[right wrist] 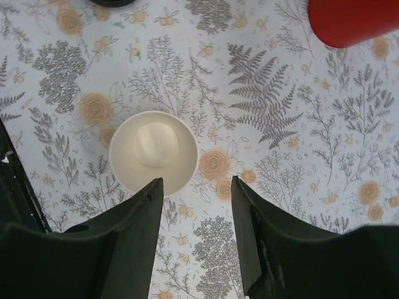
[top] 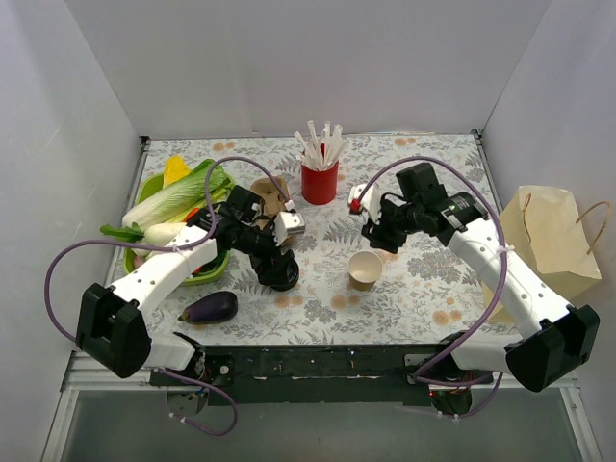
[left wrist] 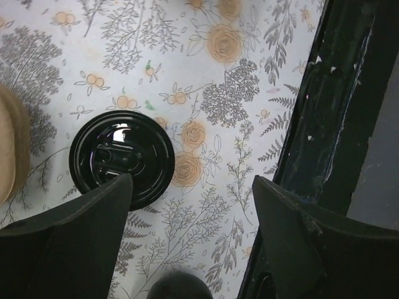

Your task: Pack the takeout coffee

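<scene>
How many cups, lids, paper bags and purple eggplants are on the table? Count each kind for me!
Cups: 2, the small tan kraft paper cup and the red cup of white straws
Lids: 1, the round black plastic lid
Bags: 1, the beige paper bag with handles
Eggplants: 1, the dark purple eggplant
Total: 5

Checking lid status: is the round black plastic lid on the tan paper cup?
No, the tan paper cup stands open, its white inside showing.
</scene>
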